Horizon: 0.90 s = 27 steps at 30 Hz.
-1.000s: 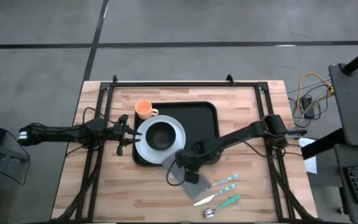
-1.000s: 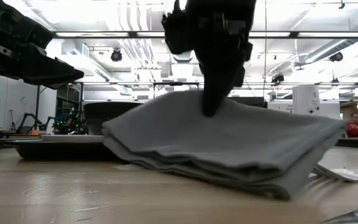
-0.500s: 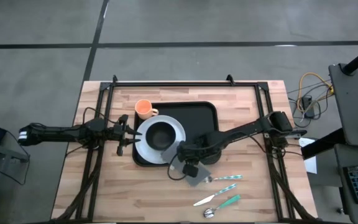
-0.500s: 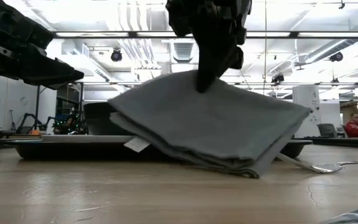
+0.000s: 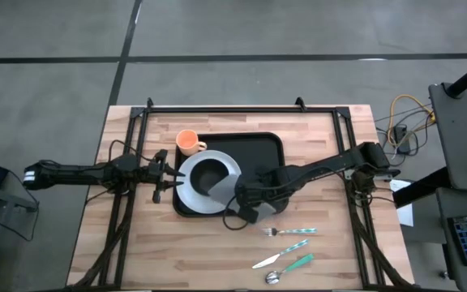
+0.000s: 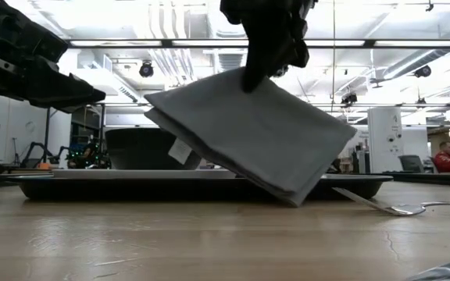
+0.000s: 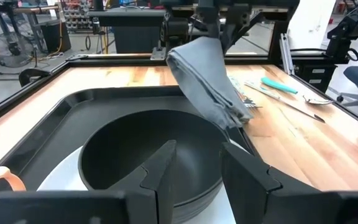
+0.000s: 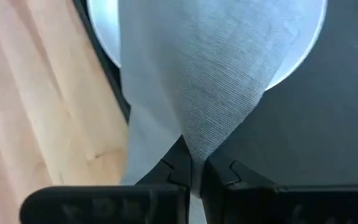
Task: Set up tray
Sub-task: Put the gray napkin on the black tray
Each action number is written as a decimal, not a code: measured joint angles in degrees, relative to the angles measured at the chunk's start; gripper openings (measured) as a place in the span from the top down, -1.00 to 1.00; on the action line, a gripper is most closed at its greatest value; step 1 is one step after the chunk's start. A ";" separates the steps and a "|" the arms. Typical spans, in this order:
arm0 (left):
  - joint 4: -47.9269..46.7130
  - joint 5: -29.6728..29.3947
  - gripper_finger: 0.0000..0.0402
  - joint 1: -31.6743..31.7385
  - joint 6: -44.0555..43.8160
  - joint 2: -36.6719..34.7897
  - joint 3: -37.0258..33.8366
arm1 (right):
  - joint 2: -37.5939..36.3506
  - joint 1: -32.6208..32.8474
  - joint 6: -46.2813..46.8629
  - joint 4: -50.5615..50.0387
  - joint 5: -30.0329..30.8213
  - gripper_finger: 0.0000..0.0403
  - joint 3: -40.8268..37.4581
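The black tray lies mid-table, carrying a white plate with a dark bowl on it. An orange cup stands at the tray's far left corner. My right gripper hovers over the tray's near edge, shut on the folded grey napkin, which hangs tilted beneath it. My left gripper waits open at the plate's left side, the bowl just ahead of its fingers. My right gripper pinches the napkin between its two fingers at an upper folded edge, coming from above and pointing down. Several layers are caught. The napkin hangs slanted below the fingers; whether its lower corner touches the table by the tray's near rim, I cannot tell.
A fork, a knife and a teal-handled spoon lie on the bare wood near the table's near right side. Black frame rails run along the table's left, far and right edges. The tray's right half is bare.
My right gripper has risen and moved toward the table's far side, to the tray's near edge, keeping its hold. The napkin, which lay slumped on the wood over the fork, has come up off the table and now hangs slanted; the fork is uncovered.
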 joint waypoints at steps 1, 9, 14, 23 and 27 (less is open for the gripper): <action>0.02 0.00 0.48 0.02 0.02 0.00 0.00 | 0.00 -0.11 0.34 0.11 0.29 0.96 -0.38; 0.00 0.02 0.48 0.02 0.00 0.00 -0.02 | -1.08 -0.14 1.71 2.71 1.60 0.96 -6.29; 0.02 0.02 0.48 0.02 0.00 -0.02 -0.02 | -4.68 0.17 3.60 6.78 2.01 0.96 -11.37; 0.00 0.02 0.48 0.02 0.02 0.63 0.00 | -15.87 0.22 11.26 21.71 6.86 0.96 -26.19; -0.01 0.00 0.48 0.01 0.00 0.93 -0.02 | -21.66 1.53 19.59 17.38 12.39 0.96 -33.70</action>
